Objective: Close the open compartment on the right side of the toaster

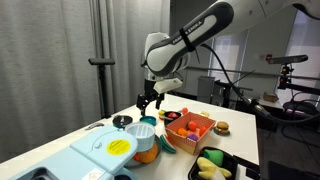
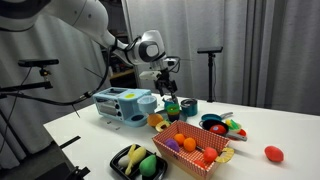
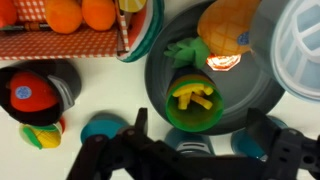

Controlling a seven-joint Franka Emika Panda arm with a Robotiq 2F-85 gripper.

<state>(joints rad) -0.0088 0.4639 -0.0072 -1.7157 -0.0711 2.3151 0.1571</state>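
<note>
The pale blue toaster (image 1: 105,155) with a round yellow disc on top stands at the near left; it also shows in an exterior view (image 2: 118,103) and at the wrist view's right edge (image 3: 305,40). Its hinged side compartment (image 2: 143,101) is at the end nearest the gripper; how far it stands open is unclear. My gripper (image 1: 150,101) (image 2: 168,88) hangs above the table beside that end, apart from the toaster. In the wrist view the gripper (image 3: 200,130) is open and empty, above a green cup of yellow fries (image 3: 195,100).
An orange tray of toy food (image 1: 190,128) (image 2: 190,150) stands mid-table. A black tray with a banana (image 1: 215,165) (image 2: 138,162) is near the edge. A grey pan (image 3: 170,45) holds an orange toy (image 3: 235,25). Teal round cups (image 3: 105,130) and a black bowl (image 3: 35,90) lie below.
</note>
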